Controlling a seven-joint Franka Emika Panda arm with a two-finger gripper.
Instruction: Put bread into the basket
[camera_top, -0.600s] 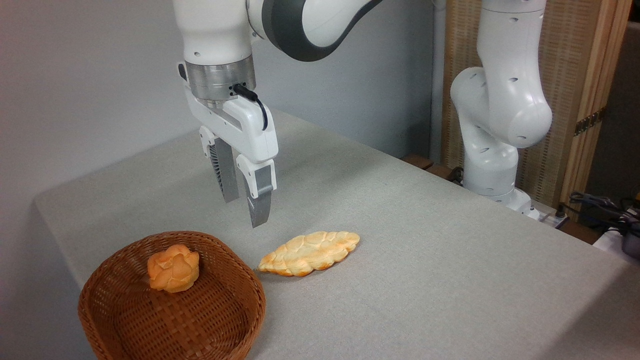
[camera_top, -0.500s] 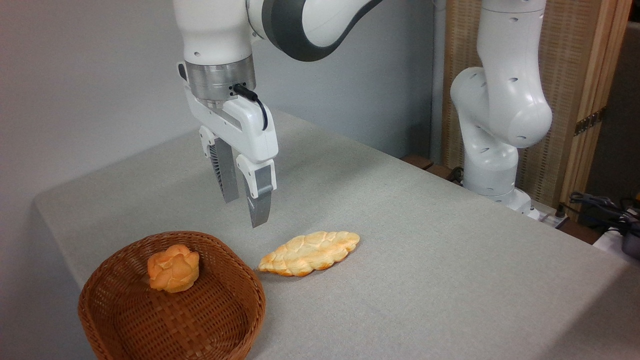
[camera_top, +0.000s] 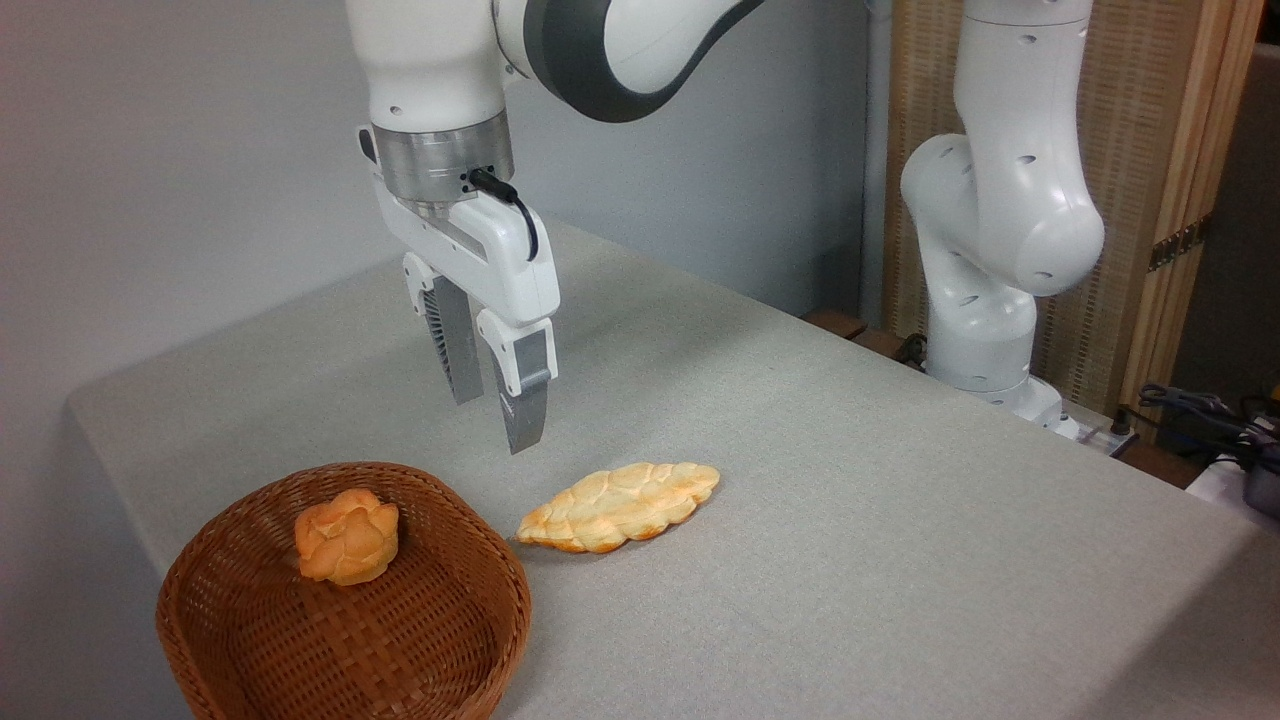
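The bread is lying flat on the table, just beside the basket, with its left pointed end almost reaching the thick wicker rim. It is looking light and fairly stiff, probably a shaped replica loaf, with a bumpy braided top that should be giving the fingers some purchase; being long and flat, it will likely be tipping if taken near an end, so pinching across the narrow width at the middle seems the safest hold. A small knotted bun is already sitting inside the basket. The claw is hanging empty above the table, up and to the left of the loaf, pointing straight down from a vertical wrist, its fingers standing fully parted and touching nothing.
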